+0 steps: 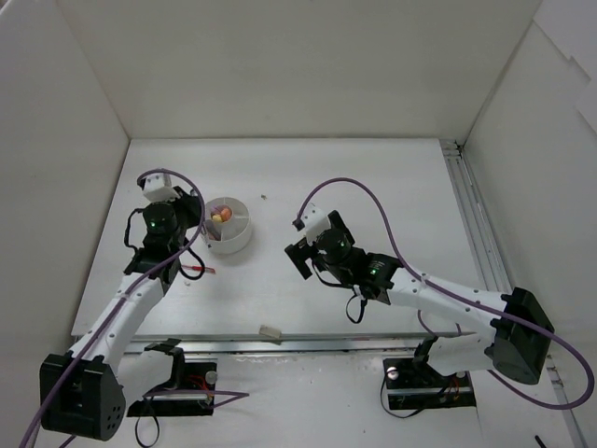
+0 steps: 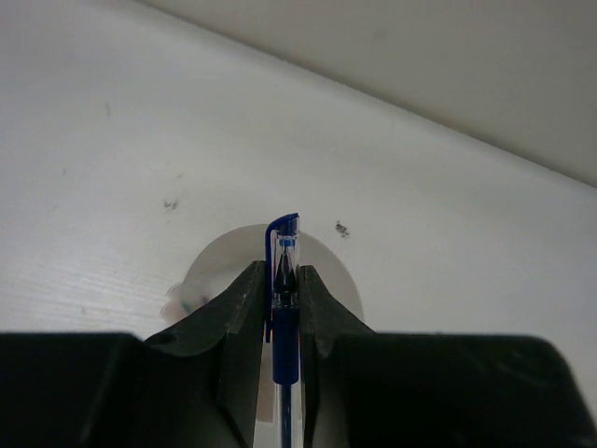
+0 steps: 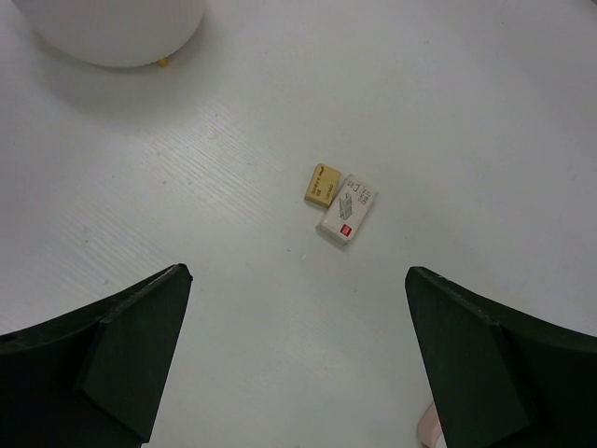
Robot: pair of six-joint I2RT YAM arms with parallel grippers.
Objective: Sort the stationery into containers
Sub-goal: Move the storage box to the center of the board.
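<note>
My left gripper (image 1: 197, 222) is shut on a blue pen (image 2: 284, 308) and holds it over the left rim of the round white cup (image 1: 233, 238). In the left wrist view the gripper (image 2: 280, 273) has the cup (image 2: 219, 266) right beneath it. Orange and pink chunky pieces lie in the cup. My right gripper (image 1: 300, 250) is open, right of the cup. In the right wrist view the gripper (image 3: 298, 280) hangs above a white eraser (image 3: 347, 209) and a tan eraser (image 3: 323, 184), which lie side by side on the table. A red pen (image 1: 197, 269) lies below the cup.
Another cream eraser (image 1: 270, 331) lies near the table's front edge. The cup's base (image 3: 112, 28) shows at the top left of the right wrist view. A pink item (image 3: 427, 431) peeks out beside my right finger. White walls enclose the table on three sides.
</note>
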